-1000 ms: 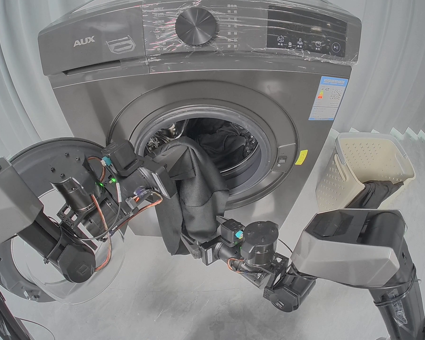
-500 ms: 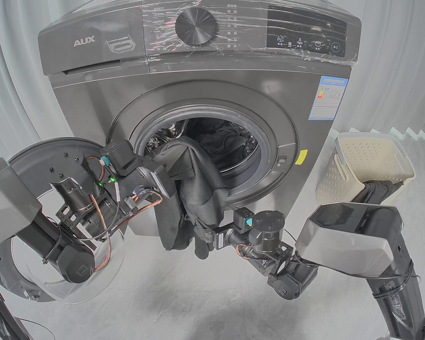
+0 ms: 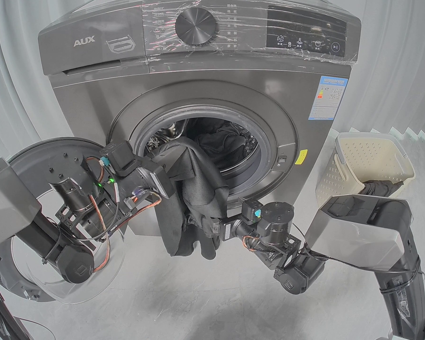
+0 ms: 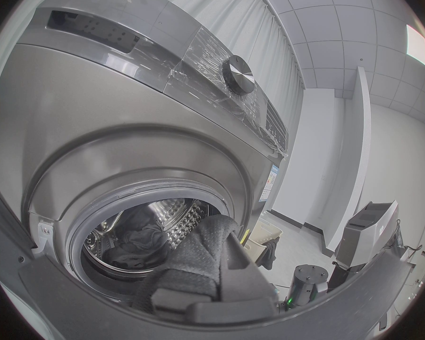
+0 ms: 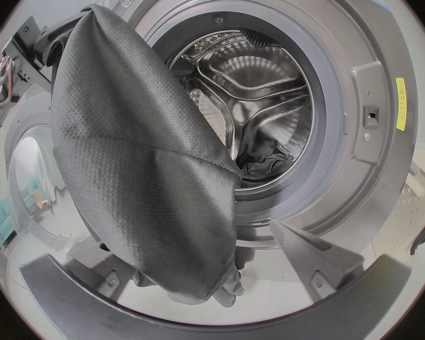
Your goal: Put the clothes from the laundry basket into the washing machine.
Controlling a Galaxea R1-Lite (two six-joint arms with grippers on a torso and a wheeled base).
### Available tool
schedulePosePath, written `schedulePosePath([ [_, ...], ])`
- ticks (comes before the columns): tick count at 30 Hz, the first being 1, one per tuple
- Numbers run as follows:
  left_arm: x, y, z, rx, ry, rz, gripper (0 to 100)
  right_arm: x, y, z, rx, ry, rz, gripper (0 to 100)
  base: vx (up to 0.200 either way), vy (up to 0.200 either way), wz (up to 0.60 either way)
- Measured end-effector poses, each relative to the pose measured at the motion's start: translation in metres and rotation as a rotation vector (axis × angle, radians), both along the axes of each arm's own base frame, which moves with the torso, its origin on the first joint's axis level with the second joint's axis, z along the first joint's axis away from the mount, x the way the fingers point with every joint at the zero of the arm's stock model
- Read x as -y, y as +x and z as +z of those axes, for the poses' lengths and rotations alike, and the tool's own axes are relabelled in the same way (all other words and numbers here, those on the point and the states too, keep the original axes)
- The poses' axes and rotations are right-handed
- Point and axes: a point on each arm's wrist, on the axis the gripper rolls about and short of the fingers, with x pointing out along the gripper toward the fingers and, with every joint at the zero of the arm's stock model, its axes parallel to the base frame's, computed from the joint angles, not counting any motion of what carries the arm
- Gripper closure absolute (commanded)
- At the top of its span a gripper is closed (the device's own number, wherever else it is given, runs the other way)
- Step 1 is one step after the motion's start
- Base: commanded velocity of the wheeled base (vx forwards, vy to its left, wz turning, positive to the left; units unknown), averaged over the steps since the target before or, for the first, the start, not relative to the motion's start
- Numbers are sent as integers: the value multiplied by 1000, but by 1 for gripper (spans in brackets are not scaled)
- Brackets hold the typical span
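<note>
Moving level since a second ago, the right gripper (image 3: 213, 230) has bunched the hanging tail of the dark garment (image 3: 200, 185); its jaws gape wide under the cloth, likely to scoop it. The left gripper (image 3: 172, 159), clamped on the garment's top, holds it at 8 o'clock of the washing machine (image 3: 278, 119) mouth, having pulled it out. At 3 o'clock the laundry basket (image 3: 344, 175) holds more clothes

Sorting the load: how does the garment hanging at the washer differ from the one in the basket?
The hanging garment drapes long down the washing machine front; the basket garment lies bunched on the laundry basket rim and shows far less cloth. Both are dark.
</note>
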Motion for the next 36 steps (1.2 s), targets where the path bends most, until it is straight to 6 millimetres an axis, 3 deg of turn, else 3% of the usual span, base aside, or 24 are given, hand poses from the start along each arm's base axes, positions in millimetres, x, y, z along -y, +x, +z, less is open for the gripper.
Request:
schedulePosePath([
  [14,-1,2,-4,-12,8,9,100,3,-15,14,-1,14,16,100,0,0,0],
  [26,-5,5,-9,-22,19,25,100,50,-28,52,2,18,-51,100,0,0,0],
  [36,-8,5,-12,-33,25,31,100,82,-36,66,6,22,-100,100,0,0,0],
])
